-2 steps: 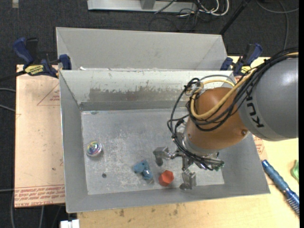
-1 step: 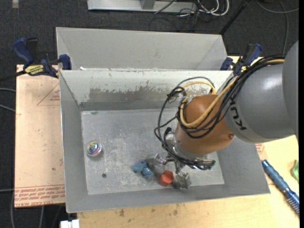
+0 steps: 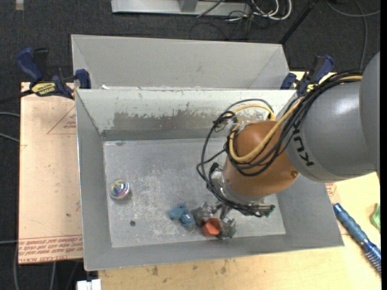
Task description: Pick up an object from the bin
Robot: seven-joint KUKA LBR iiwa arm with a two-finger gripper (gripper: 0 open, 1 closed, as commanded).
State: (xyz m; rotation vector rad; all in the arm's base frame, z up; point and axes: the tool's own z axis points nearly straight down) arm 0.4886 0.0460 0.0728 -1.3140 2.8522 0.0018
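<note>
Down at the front of the bin (image 3: pixel 91 162), right of centre, the gripper (image 3: pixel 215 223) sits low on the floor. Its fingers (image 3: pixel 228 226) are clenched on a small red block (image 3: pixel 210 228), one either side of it. That block is the task's thing, lying close to the front wall and, by my reading, not yet lifted clear of the floor.

Why so low and so upright? The block is small and squat, so a grip from straight above looks the sensible way in — the orange wrist cover (image 3: pixel 260 162) hangs right over it, cables looping round.

Neighbours next. A blue lumpy piece (image 3: pixel 179 214) lies just beside the gripper on the left, near enough that a sideways drag could nudge it. A shiny round trinket (image 3: pixel 120 189) sits well apart, over by the left wall, out of harm's way.

Room to move: the front wall is near, so there is little space that way. Straight up is open — and the bare floor toward the back wall leaves plenty of space for a rising arm.
</note>
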